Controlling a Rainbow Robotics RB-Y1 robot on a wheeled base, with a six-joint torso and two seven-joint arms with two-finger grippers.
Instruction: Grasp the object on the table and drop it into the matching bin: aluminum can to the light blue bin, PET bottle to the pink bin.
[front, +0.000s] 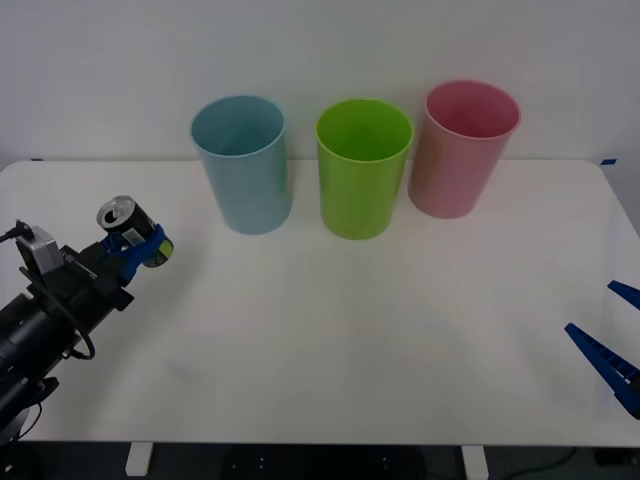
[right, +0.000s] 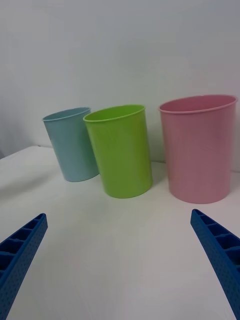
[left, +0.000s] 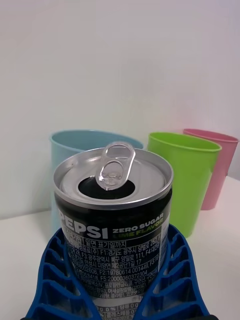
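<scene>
The aluminum can (front: 130, 226), dark with a silver top and yellow-green marks, is held at the left side of the white table (front: 320, 340). My left gripper (front: 140, 247) is shut on the can (left: 114, 220), whose opened top and pull-tab face the wrist camera between the blue fingers (left: 52, 280). The light blue bin (front: 241, 163) stands at the back, to the right of the can. The pink bin (front: 463, 148) stands at the back right. My right gripper (front: 615, 345) waits open at the table's right edge, its fingers (right: 20, 250) spread wide.
A lime green bin (front: 363, 166) stands between the light blue and pink bins. The three bins form a row along the table's back edge, with a white wall behind them. The table's middle and front are bare white surface.
</scene>
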